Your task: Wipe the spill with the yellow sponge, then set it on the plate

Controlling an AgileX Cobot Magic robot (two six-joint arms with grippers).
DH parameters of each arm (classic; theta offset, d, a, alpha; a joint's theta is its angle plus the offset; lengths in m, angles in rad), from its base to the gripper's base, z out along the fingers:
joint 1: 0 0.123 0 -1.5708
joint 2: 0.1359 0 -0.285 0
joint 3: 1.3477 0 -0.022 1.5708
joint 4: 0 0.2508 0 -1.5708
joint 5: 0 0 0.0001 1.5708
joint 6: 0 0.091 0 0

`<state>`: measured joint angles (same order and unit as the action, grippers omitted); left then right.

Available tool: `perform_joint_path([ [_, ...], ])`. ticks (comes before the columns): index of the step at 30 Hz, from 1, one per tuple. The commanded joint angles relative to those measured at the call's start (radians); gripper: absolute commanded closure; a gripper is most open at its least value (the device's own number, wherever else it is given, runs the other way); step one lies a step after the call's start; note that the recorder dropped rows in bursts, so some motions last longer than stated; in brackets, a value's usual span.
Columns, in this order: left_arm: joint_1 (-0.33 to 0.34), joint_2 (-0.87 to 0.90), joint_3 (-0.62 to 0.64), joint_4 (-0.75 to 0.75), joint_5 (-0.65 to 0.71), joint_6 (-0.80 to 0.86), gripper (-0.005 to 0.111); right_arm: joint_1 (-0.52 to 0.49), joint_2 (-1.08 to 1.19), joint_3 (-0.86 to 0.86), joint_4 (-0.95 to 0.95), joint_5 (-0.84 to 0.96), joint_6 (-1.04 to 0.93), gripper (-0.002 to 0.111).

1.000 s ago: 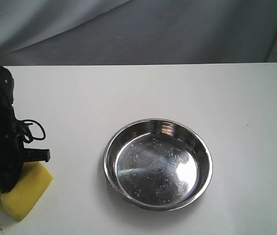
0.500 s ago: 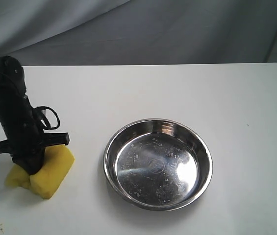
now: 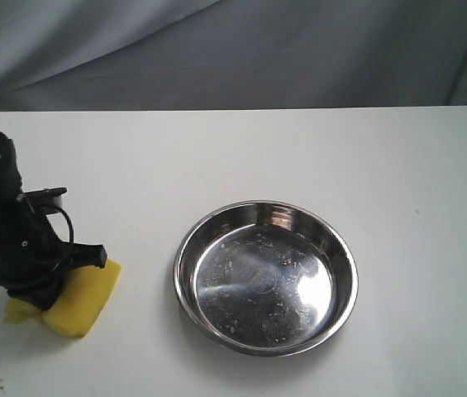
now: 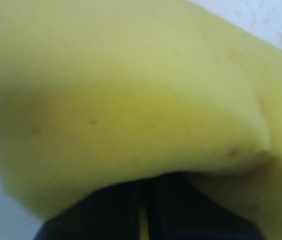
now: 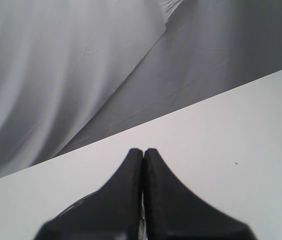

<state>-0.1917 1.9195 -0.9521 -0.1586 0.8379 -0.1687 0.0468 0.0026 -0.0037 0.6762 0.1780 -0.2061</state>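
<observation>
Exterior view: the thick bright yellow foam sponge is gripped on the white table by the closed black left hand, at nine o'clock of the round stainless-steel plate and apart from it. The right hand is seen closed and empty.

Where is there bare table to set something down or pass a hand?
Free: the wide stretch of table right of the plate to the edge, and the band beyond the plate up to the grey cloth. The gap between yellow sponge and plate is open but narrower. Crowded: the near left, where the left hand grips the sponge.
</observation>
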Motion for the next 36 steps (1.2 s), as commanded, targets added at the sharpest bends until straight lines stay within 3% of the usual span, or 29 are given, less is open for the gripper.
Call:
perform_joint_path([
  [1,0.006,-0.029,0.160,0.169,0.078,-0.014,0.107,0.002,-0.003,0.004,-0.013,-0.004,-0.002,0.108],
  [13,0.006,-0.324,0.251,0.169,0.125,-0.014,0.107,0.002,-0.003,0.004,-0.013,-0.004,-0.002,0.108],
  [21,0.006,-0.307,0.231,0.139,-0.021,-0.014,0.107,0.002,-0.003,0.004,-0.013,-0.004,-0.002,0.108],
  [27,0.006,-0.160,0.098,0.110,-0.070,-0.022,0.107,0.002,-0.003,0.004,-0.013,-0.004,-0.002,0.108],
  [36,0.006,0.047,-0.199,-0.020,-0.150,-0.058,0.107,0.002,-0.003,0.004,-0.013,-0.004,-0.002,0.108],
])
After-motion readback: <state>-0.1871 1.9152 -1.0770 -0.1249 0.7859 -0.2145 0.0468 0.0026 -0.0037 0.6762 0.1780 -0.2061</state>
